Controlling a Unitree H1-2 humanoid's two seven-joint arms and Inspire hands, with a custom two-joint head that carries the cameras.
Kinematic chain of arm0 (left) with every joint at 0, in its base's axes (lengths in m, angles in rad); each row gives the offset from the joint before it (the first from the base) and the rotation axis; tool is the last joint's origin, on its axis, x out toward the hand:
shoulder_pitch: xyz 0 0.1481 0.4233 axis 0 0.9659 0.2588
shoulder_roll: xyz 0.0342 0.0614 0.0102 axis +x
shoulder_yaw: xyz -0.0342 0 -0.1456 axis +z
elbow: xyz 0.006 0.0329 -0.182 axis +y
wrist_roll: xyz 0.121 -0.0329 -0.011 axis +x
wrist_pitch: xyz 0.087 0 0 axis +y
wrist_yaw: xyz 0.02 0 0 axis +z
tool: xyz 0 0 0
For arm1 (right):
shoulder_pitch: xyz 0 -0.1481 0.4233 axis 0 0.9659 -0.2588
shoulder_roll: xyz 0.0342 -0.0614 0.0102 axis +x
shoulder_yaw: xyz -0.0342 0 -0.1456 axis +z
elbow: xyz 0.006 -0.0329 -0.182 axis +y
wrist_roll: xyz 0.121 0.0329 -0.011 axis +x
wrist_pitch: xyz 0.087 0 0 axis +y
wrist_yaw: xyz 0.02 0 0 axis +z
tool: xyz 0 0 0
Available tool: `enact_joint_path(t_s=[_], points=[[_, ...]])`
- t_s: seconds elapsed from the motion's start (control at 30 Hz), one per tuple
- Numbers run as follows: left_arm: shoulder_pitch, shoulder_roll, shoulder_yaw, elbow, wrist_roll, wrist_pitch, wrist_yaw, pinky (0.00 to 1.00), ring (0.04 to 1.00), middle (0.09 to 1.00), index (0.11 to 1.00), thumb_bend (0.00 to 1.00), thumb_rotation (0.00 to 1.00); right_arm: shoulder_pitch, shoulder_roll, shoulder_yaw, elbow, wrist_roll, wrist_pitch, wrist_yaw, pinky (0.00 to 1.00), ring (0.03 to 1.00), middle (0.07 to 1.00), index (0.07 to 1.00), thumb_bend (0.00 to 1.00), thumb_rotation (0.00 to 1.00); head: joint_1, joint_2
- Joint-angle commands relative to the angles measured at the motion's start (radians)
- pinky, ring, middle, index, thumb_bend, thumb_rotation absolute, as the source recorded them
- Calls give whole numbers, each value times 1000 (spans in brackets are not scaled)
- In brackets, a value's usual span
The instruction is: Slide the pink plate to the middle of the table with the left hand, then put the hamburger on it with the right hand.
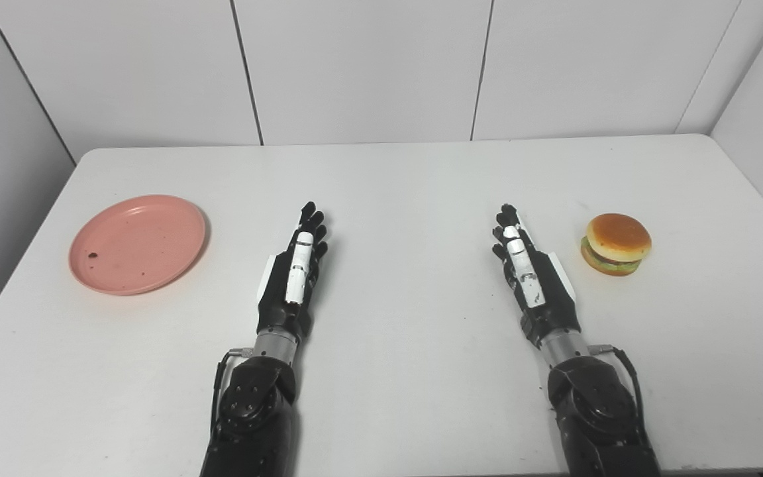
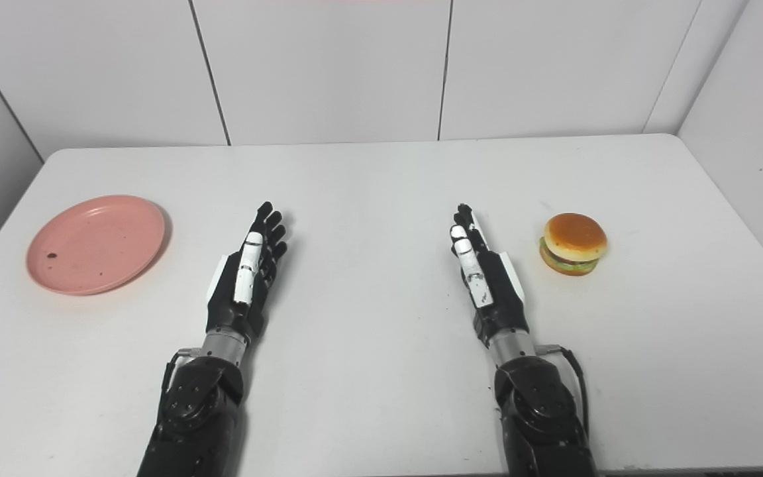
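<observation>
Looking down at the white table [image 1: 408, 371], I see both of my arms coming in from the near edge, one on each side of the middle. My left hand [image 1: 297, 268] lies stretched over the table surface with its fingers [image 1: 312, 222] extended forward and held close together; it holds nothing, so it is open. My right hand [image 1: 528, 268] is in the same posture, straight and flat-sided, with nothing between its fingers [image 1: 507, 222], so it is open too. Whether the hands touch the table or hover just above it, I cannot tell.

The pink plate [image 1: 138, 243] sits on the left part of the table, near the left edge and well apart from my left hand. It is round and shallow, with a small dark spot [image 1: 93, 255] on its inner surface near the left rim. The middle of the table, between my two hands, is bare.

The hamburger [image 1: 616, 244] stands upright on the right part of the table, just to the right of my right hand, near it but not touching it. Its bun is golden brown, with green and dark layers under it. Behind the table stands a white panelled wall [image 1: 368, 66].
</observation>
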Motion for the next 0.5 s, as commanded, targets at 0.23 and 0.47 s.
enact_joint_path(t_s=[0.23,0.47], points=[[-4,-6,-14,6,34,-19,9,1000,1000,1000,1000,435,1000,-33,-11,-10,-28,18,-40,12,1000,1000,1000,1000,491,924,98,-30],[-32,-45,-7,42,47,-54,44,1000,1000,1000,1000,438,1000,-16,-48,-24,-6,32,-65,28,1000,1000,1000,1000,531,943,237,-86]])
